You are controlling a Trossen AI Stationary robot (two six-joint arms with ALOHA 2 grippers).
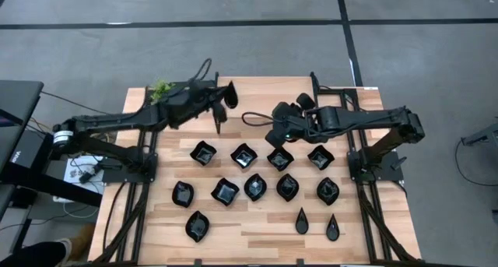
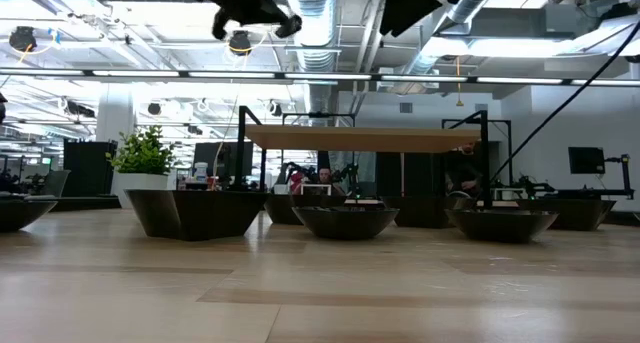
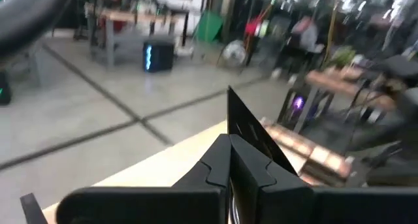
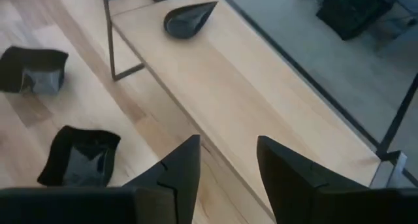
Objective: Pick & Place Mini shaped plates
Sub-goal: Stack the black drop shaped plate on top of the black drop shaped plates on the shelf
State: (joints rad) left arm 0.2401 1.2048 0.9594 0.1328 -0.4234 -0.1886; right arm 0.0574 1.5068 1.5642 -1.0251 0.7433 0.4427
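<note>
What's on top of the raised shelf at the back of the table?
No plate lies on the shelf; the left gripper holds one teardrop plate over it, and the wood in view is bare. The right gripper, jaws open, hides the shelf's near end.

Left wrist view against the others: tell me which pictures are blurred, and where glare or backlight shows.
Left wrist view: motion-smeared, the room streaked; the left gripper, shut, is soft-edged. Right wrist view: mildly soft; the teardrop plate and the right gripper, open, stay readable. Low view: bright ceiling lights backlight the black plates into silhouettes, with sheen on the table. High view: even light, small glints on the plates.
</note>
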